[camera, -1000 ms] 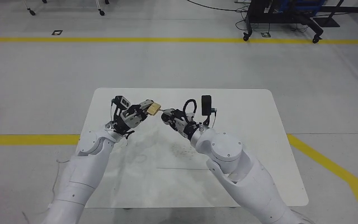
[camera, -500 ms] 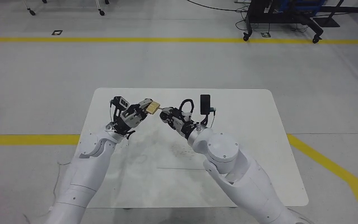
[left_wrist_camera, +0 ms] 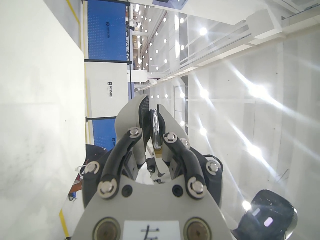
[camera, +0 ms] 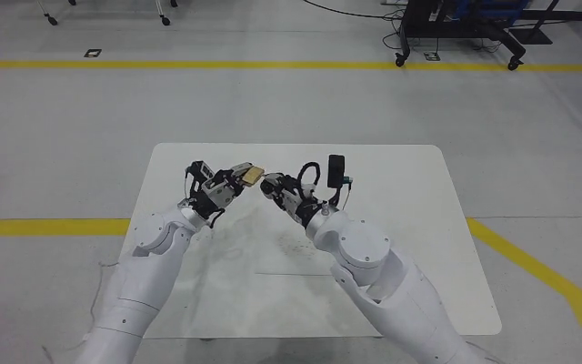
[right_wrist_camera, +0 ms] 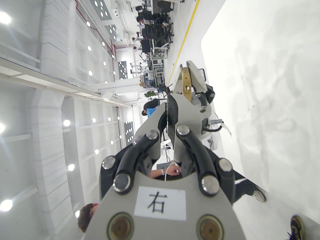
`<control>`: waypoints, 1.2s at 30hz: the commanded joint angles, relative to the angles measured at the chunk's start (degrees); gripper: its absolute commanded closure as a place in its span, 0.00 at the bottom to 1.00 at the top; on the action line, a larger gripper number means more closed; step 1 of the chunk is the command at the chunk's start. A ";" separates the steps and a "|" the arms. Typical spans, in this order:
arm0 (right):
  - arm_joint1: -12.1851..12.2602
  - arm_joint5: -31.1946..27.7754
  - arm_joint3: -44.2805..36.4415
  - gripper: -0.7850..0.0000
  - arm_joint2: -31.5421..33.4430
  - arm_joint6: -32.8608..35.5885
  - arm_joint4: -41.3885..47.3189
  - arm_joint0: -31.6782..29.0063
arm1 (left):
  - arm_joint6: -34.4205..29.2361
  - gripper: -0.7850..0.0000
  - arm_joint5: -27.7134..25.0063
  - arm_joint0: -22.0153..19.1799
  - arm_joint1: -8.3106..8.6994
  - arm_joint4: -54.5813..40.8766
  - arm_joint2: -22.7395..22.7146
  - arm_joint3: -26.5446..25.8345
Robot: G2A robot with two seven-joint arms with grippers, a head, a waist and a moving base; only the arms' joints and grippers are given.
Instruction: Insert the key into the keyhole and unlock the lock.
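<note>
Lock (camera: 252, 173), one, clamped in left end effector (left_wrist_camera: 152, 111)

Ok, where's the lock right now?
Top view: the lock is clamped in the left hand, held over the far half of the table near its middle, right beside the tip of the right hand.

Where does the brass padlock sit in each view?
Top view: brass padlock over the white table, held by the left gripper.
Left wrist view: its shackle between that gripper's fingers.
Right wrist view: its brass body beyond the near fingertips.
Shared landmark: the white table.
</note>
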 commanded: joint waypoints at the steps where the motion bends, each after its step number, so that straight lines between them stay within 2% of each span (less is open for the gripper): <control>1: -0.43 -0.64 -0.86 1.00 -0.62 -5.57 0.93 -2.10 | -0.02 1.00 1.65 -0.64 -0.24 -2.14 0.84 1.15; 5: -1.42 1.25 -2.90 1.00 -1.97 -13.94 2.73 -4.52 | -2.12 1.00 3.72 -1.80 -1.06 -5.04 3.18 4.25; 11: -2.70 4.59 -3.79 1.00 -2.50 -20.93 6.64 -5.64 | -4.34 1.00 1.03 -2.82 -1.94 -6.45 4.88 7.48; 16: -3.60 6.29 -2.58 1.00 -3.12 -22.08 8.60 -4.33 | -5.98 1.00 -1.25 -3.24 -2.34 -5.98 5.51 8.66; 22: -4.25 5.60 -2.97 1.00 -3.97 -23.67 6.94 -4.36 | -6.76 1.00 -2.70 -3.39 -2.55 -5.05 5.48 9.08; 36: -5.62 6.78 -1.78 1.00 -4.63 -25.17 4.35 -3.95 | -7.67 1.00 -3.21 -2.77 -2.52 -3.16 4.29 7.90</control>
